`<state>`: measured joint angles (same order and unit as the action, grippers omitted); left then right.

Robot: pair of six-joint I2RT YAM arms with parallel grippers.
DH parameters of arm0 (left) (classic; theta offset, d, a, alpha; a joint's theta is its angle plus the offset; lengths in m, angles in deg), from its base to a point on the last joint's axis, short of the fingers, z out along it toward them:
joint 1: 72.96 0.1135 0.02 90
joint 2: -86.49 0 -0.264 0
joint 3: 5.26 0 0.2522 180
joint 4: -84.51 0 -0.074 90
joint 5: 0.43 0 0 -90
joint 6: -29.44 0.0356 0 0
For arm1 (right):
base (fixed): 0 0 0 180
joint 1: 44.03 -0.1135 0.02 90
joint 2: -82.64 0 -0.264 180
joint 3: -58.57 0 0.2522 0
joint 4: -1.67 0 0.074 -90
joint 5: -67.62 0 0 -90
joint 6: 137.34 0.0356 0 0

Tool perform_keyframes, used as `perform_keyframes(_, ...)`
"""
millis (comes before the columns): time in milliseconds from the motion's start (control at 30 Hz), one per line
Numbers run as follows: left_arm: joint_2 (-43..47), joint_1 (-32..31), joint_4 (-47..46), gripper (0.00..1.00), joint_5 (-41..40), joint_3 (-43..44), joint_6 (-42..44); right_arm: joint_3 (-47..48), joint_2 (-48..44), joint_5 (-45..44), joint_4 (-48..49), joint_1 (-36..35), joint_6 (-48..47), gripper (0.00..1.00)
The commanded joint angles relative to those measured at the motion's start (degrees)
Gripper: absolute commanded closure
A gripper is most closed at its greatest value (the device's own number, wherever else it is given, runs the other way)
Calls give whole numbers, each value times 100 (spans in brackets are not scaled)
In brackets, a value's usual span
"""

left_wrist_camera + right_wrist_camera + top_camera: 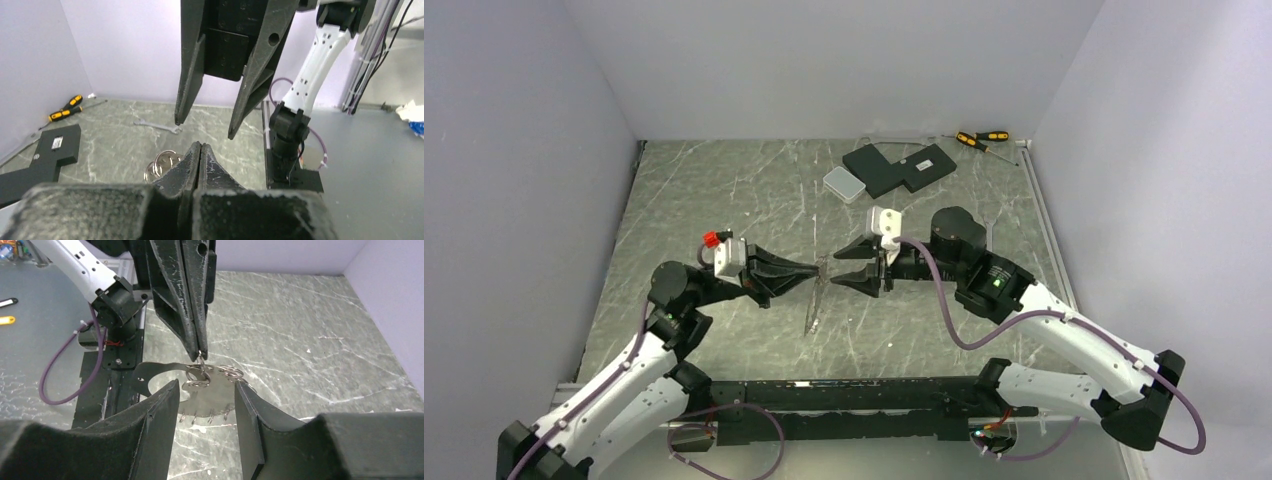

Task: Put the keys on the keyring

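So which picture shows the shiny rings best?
The right wrist view: the rings hang in plain sight, up close, under the tip of the left tool. The left wrist view half hides them behind its own fingers; the top view shows only a thin silvery sliver.

Left claw [200, 150] pinched together facing right claw [204, 130].

Matt plastic, bright metal
My left tool [200, 146] and right tool [205, 390]: grainy matt black plastic; keyring [229, 372]: shiny silvery metal; tabletop [300, 315]: smooth marbled grey.
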<state>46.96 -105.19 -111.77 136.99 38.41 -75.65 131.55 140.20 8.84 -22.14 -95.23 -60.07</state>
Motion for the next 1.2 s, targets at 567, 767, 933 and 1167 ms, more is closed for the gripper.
perform_keyframes(567,-380,7,-2492,100,-98,-125,-1163,-218,-74,542,707,145,413,53)
perform_keyframes(767,-396,11,-2442,100,-57,-90,-1171,-270,165,868,1098,145,606,52)
perform_keyframes(933,-448,6,-2462,100,-54,-67,-1189,-201,416,1144,1292,145,742,54)
perform_keyframes(1167,-468,6,-2466,100,-62,-41,-1193,-224,585,1224,1390,145,778,63)
